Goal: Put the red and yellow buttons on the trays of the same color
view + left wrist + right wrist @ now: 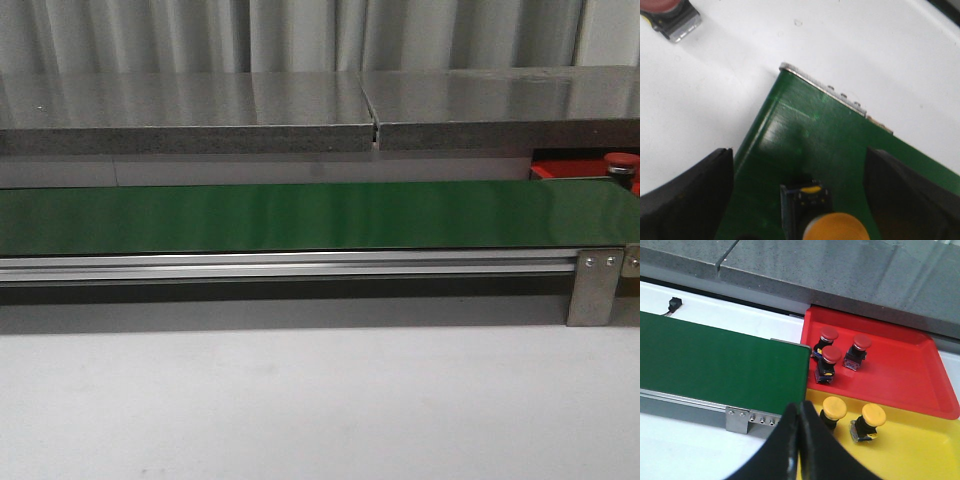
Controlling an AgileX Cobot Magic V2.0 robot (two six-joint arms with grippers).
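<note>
Three red buttons (831, 355) are lying in the red tray (900, 370) and two yellow buttons (834, 407) in the yellow tray (900, 455) beside it, while one yellow button (832, 226) on the green belt (805, 135) is being straddled by the spread left gripper (799, 200) and the right gripper (799, 437) is being held pressed together, empty.

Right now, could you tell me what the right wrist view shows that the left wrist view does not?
Only the right wrist view shows the red tray with three red buttons, the yellow tray with two yellow buttons, and closed fingers. Only the left wrist view shows a yellow button between open fingers and a red-capped button lying off the belt. Both show the green belt.
</note>
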